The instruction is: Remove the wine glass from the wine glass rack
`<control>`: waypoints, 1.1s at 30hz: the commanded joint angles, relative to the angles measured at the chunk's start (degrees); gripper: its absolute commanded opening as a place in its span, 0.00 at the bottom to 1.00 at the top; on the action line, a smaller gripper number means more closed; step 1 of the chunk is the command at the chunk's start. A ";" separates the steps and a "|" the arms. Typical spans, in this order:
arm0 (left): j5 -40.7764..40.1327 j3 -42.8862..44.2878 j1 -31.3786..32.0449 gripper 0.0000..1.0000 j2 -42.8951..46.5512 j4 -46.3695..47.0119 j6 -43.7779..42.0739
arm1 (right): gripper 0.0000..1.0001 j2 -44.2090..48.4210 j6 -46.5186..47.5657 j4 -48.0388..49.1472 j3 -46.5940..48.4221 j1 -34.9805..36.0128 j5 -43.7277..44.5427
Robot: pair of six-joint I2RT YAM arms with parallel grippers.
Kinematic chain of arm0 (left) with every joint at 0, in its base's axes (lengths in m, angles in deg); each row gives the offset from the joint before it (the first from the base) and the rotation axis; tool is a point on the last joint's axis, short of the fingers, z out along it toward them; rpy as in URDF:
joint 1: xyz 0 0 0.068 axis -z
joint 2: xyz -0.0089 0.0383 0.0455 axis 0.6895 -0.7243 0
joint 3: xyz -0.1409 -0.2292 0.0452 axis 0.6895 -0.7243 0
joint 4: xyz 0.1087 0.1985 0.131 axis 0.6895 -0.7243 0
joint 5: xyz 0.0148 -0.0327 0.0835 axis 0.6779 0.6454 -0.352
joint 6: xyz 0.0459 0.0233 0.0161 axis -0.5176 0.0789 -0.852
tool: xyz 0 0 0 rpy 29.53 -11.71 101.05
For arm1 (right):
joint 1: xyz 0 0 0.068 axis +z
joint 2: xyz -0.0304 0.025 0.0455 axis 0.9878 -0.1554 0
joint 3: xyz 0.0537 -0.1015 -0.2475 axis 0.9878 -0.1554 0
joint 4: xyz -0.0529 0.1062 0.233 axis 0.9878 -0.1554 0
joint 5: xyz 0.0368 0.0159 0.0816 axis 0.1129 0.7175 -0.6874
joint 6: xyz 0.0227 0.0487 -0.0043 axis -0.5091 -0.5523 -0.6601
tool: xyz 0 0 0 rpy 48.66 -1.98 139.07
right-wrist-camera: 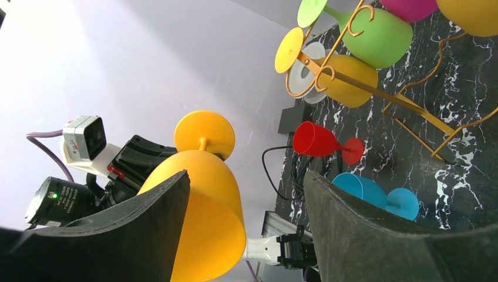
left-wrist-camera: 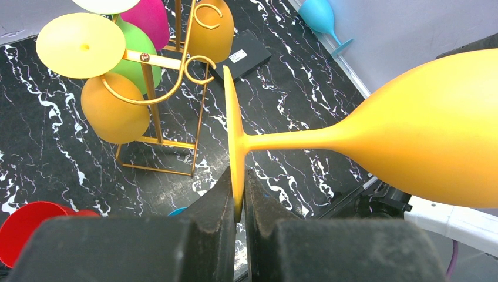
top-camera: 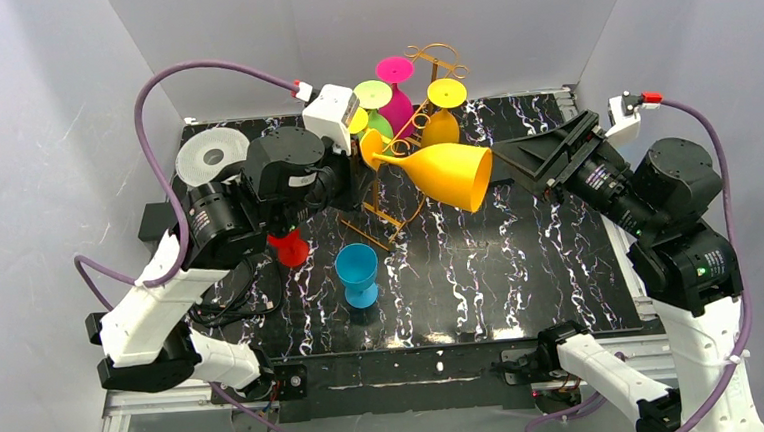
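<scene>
Plainly, we hold the large yellow-orange matte wine glass (top-camera: 445,172) by its foot rim alone, pinched in the left gripper (left-wrist-camera: 239,188), in the air just right of the golden wire wine glass rack (left-wrist-camera: 148,94). The heavy bowl could lever it loose, or the foot could snag a scroll. Its stem lies near level, foot left, mouth right toward the right gripper (right-wrist-camera: 246,179), spread wide and gripping nothing.

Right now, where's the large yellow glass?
Top view, centre: large yellow glass held sideways, foot pinched in the left gripper, bowl toward the open right gripper, beside the rack.
</scene>
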 commanded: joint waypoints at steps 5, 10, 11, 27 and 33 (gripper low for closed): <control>-0.28 3.02 -0.49 0.00 -1.52 3.89 0.98 | 0.78 1.64 3.81 1.97 0.75 0.09 2.61; 0.47 5.30 -0.58 0.00 -3.30 3.49 0.96 | 0.78 2.29 3.95 2.45 0.59 0.09 2.14; 0.60 5.41 -0.58 0.00 -3.44 3.60 0.98 | 0.78 2.41 3.95 2.47 0.53 0.09 2.37; 0.77 7.21 -1.55 0.00 -4.12 3.77 1.93 | 0.73 9.51 4.74 8.21 -5.07 0.08 6.85; 1.55 7.28 -1.81 0.00 -4.15 4.49 2.27 | 0.72 9.87 3.39 10.64 -6.99 0.09 5.71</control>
